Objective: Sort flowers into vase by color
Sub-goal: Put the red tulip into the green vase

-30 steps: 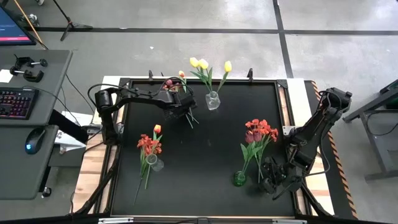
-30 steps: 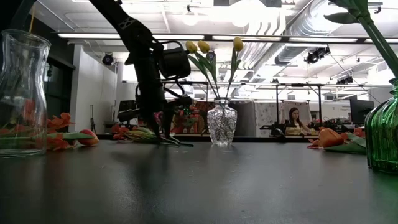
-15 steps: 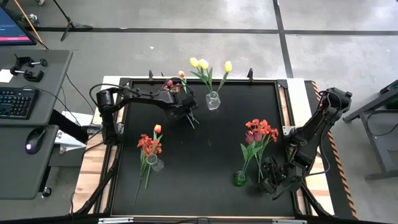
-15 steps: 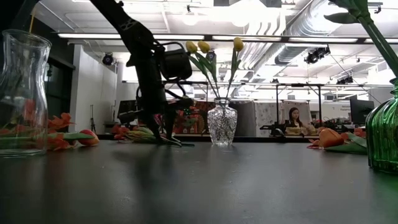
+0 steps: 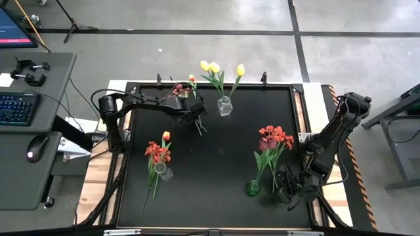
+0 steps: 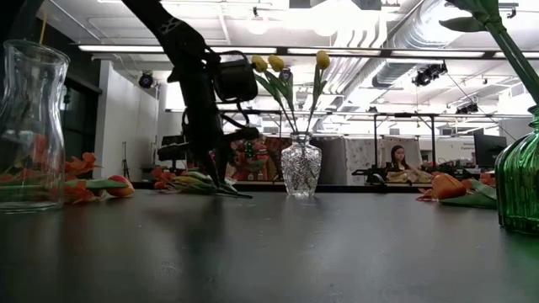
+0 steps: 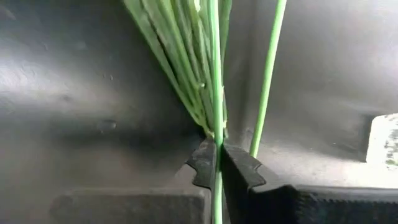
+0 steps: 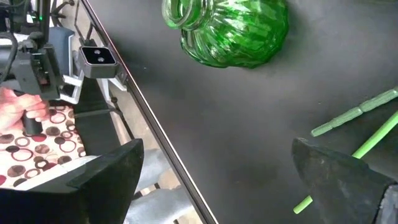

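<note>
Loose tulips with a maroon head (image 5: 177, 88) and an orange head (image 5: 191, 78) lie on the black table at its far side, stems toward the middle. My left gripper (image 5: 195, 118) stands over these stems, shut on one green stem (image 7: 215, 93). A second stem (image 7: 268, 74) runs beside it, outside the fingers. Yellow tulips (image 5: 214, 67) stand in a clear vase (image 5: 224, 105). Red tulips (image 5: 274, 137) stick in a green vase (image 5: 252, 189). Red-orange tulips (image 5: 157, 152) lie at a clear vase (image 5: 164, 172). My right gripper (image 5: 287, 187) is open and empty by the green vase. My left gripper pinches one thin green stem (image 7: 215, 144) between its two fingertips, in the stem's lower half, just below a bundle of leaves. The fingers come from above, pointing down (image 6: 221, 185), one on each side of the stem. The flower heads (image 6: 181, 178) lie on the table.
The yellow-tulip vase (image 6: 300, 168) stands close to the right of my left gripper. Loose green stem ends (image 8: 354, 115) lie near my right gripper. The table's middle (image 5: 216, 154) is bare black surface. A desk with a keyboard (image 5: 16, 108) stands off the left edge.
My left gripper has shifted a little toward the table's left edge, still shut on the stem.
</note>
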`<state>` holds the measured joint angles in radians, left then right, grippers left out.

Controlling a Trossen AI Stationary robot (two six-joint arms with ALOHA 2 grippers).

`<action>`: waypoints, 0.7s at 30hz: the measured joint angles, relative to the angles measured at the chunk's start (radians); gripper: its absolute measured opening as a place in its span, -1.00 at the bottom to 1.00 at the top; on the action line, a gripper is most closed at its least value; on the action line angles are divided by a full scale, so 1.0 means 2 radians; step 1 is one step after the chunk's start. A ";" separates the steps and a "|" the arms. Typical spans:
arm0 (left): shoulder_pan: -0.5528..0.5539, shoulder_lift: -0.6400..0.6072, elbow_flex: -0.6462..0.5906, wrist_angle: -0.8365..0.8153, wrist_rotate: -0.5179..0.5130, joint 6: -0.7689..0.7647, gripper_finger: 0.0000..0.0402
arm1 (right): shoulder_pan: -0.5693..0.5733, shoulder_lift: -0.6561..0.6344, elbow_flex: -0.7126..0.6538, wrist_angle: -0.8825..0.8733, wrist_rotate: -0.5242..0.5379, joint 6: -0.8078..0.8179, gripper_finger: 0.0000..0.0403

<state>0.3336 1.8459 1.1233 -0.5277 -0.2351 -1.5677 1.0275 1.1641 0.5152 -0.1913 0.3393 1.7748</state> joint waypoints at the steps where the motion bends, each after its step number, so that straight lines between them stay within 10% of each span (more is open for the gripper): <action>1: 0.000 -0.004 0.000 -0.001 -0.003 0.005 -0.99 | 0.000 0.000 0.000 0.000 0.000 0.000 0.98; 21: -0.007 -0.105 0.000 -0.093 -0.082 0.130 -1.00 | 0.000 0.000 0.000 -0.005 0.000 -0.001 0.98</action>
<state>0.3201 1.6367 1.1236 -0.7129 -0.3983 -1.3070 1.0271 1.1641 0.5152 -0.2008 0.3401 1.7725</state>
